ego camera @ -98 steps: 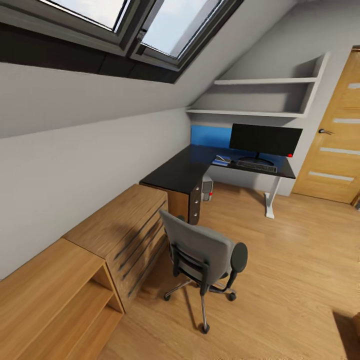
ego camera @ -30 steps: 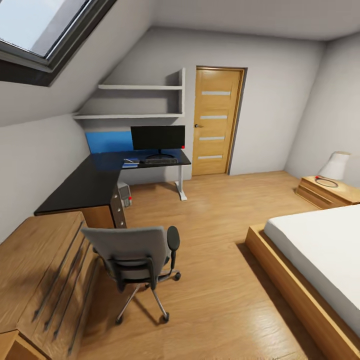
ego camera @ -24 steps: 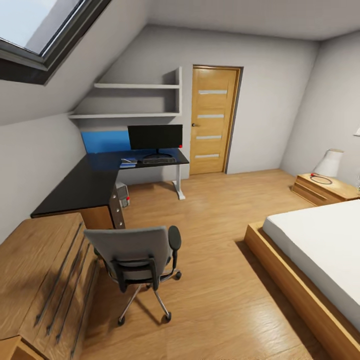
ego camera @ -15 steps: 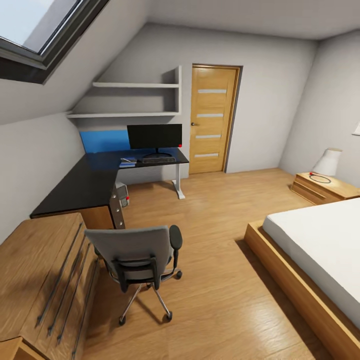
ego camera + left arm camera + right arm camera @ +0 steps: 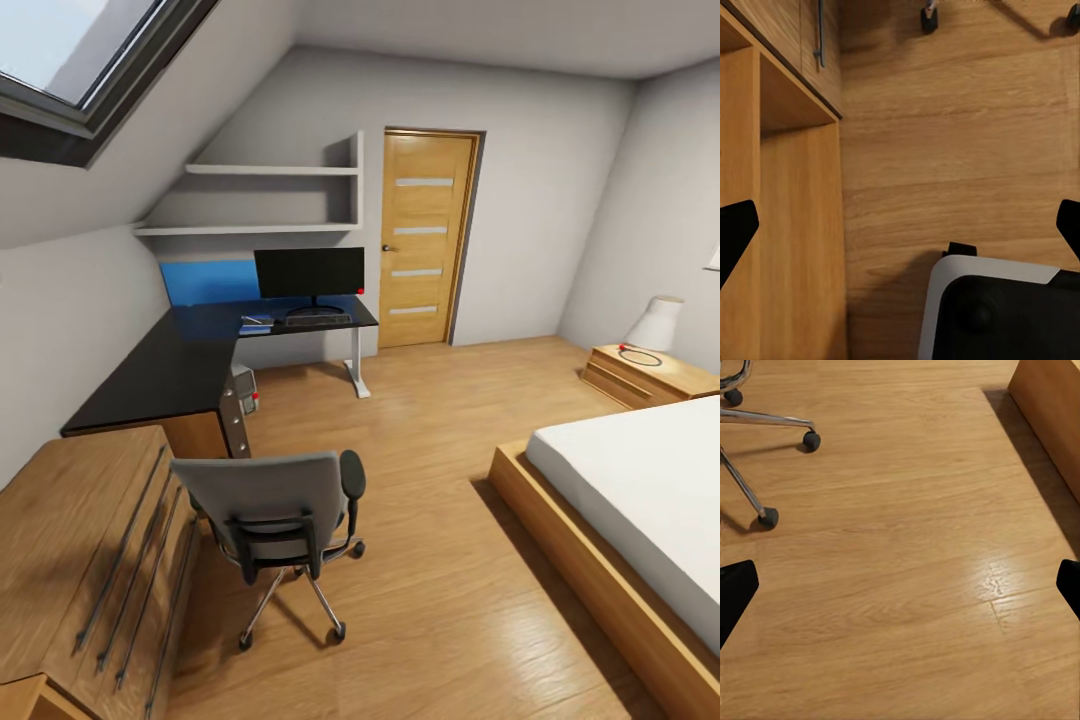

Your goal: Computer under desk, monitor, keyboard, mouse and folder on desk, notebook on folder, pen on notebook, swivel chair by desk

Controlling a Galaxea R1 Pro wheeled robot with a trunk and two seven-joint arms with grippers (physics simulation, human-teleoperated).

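Both my grippers hang spread wide and empty, pointing down at the wooden floor (image 5: 915,547): left gripper (image 5: 900,225), right gripper (image 5: 900,585). Ahead, the swivel chair (image 5: 275,515) stands well short of the desk (image 5: 170,365), where monitor (image 5: 309,273) and keyboard (image 5: 318,320) sit; its casters (image 5: 811,440) show by my right wrist.

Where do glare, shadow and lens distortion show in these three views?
Right wrist view: a pale sheen on the floor and a shadow beside the bed frame. Head view: wide-angle bowing of the wooden cabinet, and the blue wall panel mirrored in the glossy desk. Left wrist view: the cabinet's recess lies in shade.
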